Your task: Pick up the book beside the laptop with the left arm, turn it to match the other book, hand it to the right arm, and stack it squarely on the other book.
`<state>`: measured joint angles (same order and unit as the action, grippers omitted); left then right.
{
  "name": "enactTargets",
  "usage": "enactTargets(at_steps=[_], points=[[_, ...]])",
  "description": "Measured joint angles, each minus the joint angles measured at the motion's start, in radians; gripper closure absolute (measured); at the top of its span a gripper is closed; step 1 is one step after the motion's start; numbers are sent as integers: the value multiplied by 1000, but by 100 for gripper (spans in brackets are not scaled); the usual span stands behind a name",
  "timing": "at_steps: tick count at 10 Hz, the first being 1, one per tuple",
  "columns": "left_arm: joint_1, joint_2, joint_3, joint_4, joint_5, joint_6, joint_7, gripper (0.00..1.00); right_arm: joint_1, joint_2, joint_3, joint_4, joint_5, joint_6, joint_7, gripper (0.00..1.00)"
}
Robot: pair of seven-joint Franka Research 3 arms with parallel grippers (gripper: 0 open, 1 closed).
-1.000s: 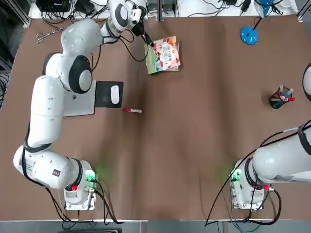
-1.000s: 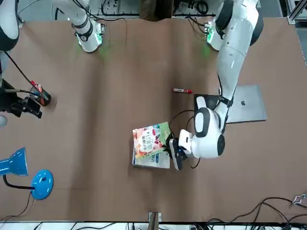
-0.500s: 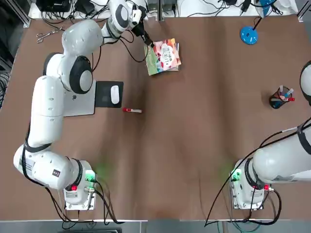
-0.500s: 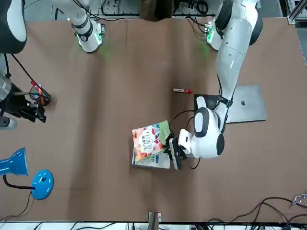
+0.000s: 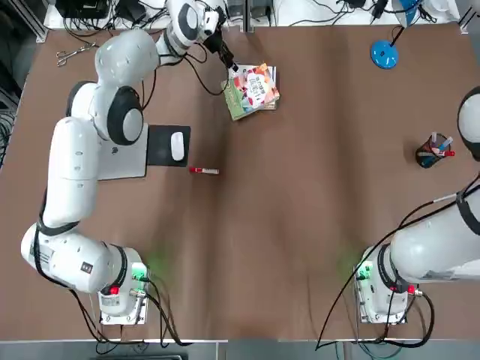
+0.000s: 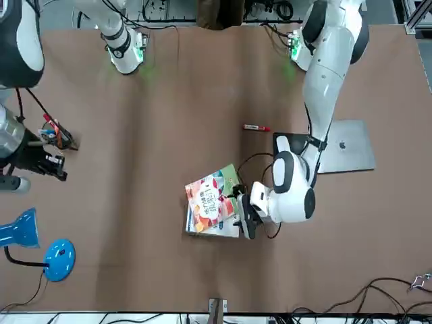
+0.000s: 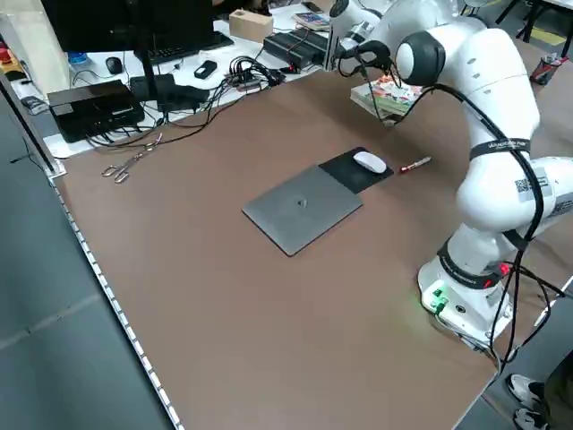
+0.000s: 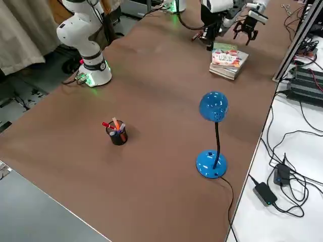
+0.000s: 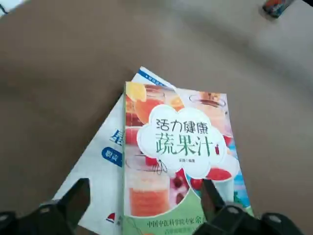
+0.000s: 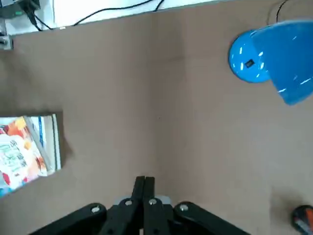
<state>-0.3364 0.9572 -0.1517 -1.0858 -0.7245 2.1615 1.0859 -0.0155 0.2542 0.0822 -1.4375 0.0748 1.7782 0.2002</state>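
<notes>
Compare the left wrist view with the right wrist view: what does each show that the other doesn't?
Only the left wrist view: the left gripper, its fingers open and apart at the books' near side.

Only the right wrist view: the right gripper, fingers shut with nothing between them, off to one side of the books, and the blue lamp.

Both: the colourful book lying askew on the white book, and part of the pen cup.
</notes>
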Motion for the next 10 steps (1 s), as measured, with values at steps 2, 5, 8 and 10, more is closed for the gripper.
enactTargets(at_steps=[2,5,8,10], points=[[15,-67,13,3,82,-41,-228,0,75,30,3,-2,20,36,168,100],[106,-169,18,2,214,-250,-520,0,232,119,9,-16,40,213,475,99],[177,-268,19,1,423,-475,-819,0,417,231,9,-21,39,486,779,100],[189,-344,20,-18,561,-536,-919,2,499,310,7,-24,38,626,930,99]])
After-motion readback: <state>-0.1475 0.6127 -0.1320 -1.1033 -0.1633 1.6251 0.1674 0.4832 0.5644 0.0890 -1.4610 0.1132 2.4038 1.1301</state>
